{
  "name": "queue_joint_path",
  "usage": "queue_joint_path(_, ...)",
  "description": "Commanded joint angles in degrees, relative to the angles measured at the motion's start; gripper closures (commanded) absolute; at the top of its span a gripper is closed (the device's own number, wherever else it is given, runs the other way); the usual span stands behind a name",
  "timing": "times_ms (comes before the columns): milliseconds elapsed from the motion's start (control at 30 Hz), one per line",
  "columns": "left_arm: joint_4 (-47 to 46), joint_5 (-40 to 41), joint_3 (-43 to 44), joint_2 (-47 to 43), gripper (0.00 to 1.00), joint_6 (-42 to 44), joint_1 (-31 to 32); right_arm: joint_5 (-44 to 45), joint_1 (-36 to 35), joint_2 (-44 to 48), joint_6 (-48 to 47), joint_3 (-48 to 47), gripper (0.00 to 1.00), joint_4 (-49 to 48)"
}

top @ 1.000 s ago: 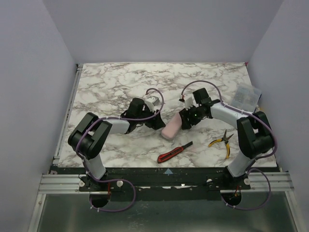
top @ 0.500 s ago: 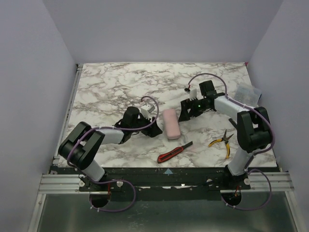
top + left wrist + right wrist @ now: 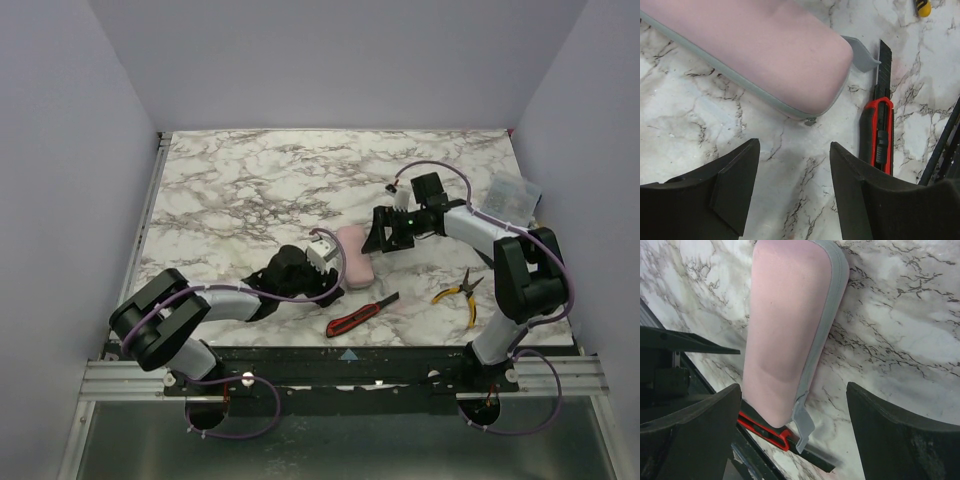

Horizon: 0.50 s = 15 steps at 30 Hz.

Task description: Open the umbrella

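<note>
The left arm has swung in toward the near edge since a moment ago. The left fingers (image 3: pixel 330 272) now sit low just beside the left side of the umbrella (image 3: pixel 352 257), where before they hung farther back on the worktop (image 3: pixel 230 180). The right arm, which had hold of the umbrella's far end a second back, has let go and drawn off up and to the right. The umbrella, tilted then, now lies flat.

It rests near the middle of the marble worktop, folded shut in its pale pink cover with grey trim, a small grey tab sticking out at its near end. The left fingers stand parted with only bare marble between them, the umbrella's near end just ahead, not touching. The right fingers (image 3: pixel 375 238) are spread wide and empty, aimed at the umbrella from its right side, clear of it.

A red-and-black knife (image 3: pixel 362 315) lies just in front of the umbrella. Yellow-handled pliers (image 3: pixel 458 294) lie off to the right, and a clear packet (image 3: pixel 510 197) sits by the right wall.
</note>
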<state>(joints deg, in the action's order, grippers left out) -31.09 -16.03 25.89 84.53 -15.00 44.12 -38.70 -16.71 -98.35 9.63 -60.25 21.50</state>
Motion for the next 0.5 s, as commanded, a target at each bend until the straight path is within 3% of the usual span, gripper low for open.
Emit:
queue_joint_path(0,-1.3,4.7,0.1,1.2,0.41,2.4,3.4,0.4,-1.4,-1.2,3.6,0.7,0.13,-2.5)
queue_joint_path(467,-2.6,9.1,4.8,8.4,0.38,3.3,8.3,3.8,-1.7,-3.8,7.2,3.3,0.18,-4.3)
